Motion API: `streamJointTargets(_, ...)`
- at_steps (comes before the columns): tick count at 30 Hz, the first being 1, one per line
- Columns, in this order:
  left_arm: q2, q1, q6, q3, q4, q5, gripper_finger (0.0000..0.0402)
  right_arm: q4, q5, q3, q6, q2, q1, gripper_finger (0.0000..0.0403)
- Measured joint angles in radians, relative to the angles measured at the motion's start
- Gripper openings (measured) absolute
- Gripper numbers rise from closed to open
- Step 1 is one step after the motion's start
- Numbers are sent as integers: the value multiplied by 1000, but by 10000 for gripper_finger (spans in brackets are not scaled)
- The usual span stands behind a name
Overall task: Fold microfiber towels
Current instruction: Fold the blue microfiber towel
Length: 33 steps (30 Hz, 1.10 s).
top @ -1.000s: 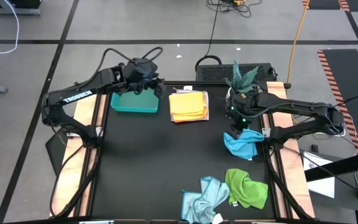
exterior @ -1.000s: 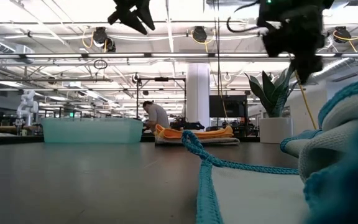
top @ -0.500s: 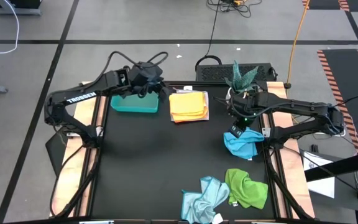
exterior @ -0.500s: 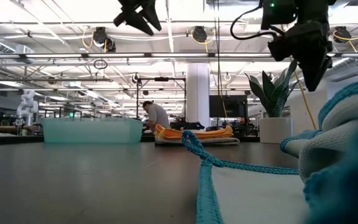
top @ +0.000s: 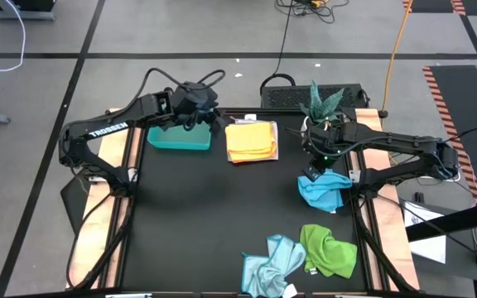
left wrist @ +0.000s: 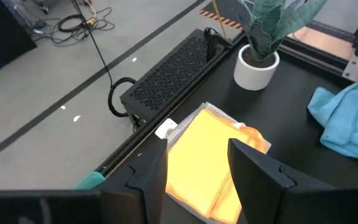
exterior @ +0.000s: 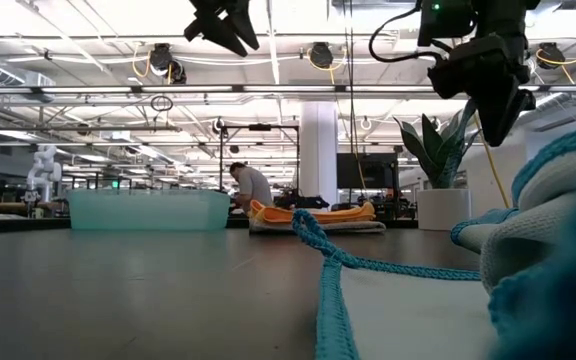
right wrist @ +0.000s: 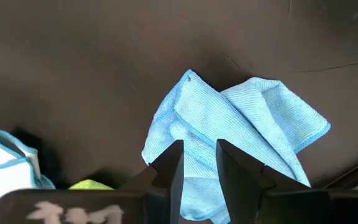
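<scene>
A bright blue towel (top: pixel 322 192) lies crumpled near the table's right edge. My right gripper (top: pixel 313 171) hangs above it, pointing down, its fingers (right wrist: pixel 170 169) a narrow gap apart with nothing between them. In the right wrist view the blue towel (right wrist: pixel 232 130) shows below the fingers. A folded yellow-orange towel (top: pixel 251 141) lies at the far middle. My left gripper (top: pixel 209 116) is open in the air between that towel and a teal tray (top: pixel 178 137), holding nothing. A green towel (top: pixel 329 251) and a pale blue towel (top: pixel 272 263) lie bunched at the near edge.
A potted plant (top: pixel 321 103) stands at the far right corner, close behind my right arm. A black perforated box (left wrist: pixel 179 65) sits beyond the far edge. The dark table middle (top: pixel 214 207) is bare. In the low view a pale blue towel edge (exterior: pixel 330 285) lies close to the camera.
My right gripper has rolled and tipped at the wrist while staying above the bright blue towel. The towels lie as before.
</scene>
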Motion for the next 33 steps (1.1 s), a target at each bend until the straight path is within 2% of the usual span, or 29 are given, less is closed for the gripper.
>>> streamJointTargets(15, 0, 1, 72, 0, -1, 0, 170, 49, 1, 0, 223, 53, 75, 84)
streamJointTargets(18, 0, 1, 77, 0, -9, 16, 170, 4, 13, 0, 240, 72, 99, 84)
streamJointTargets(23, 0, 0, 76, -28, -8, 50, 170, -156, 107, -9, 256, 80, 129, 84)
streamJointTargets(25, 0, 0, 73, -37, -8, 50, 170, -181, 135, -27, 256, 78, 134, 84)
streamJointTargets(33, 0, 1, 46, -51, 3, 50, 170, -146, 132, -200, 255, 76, 134, 84)
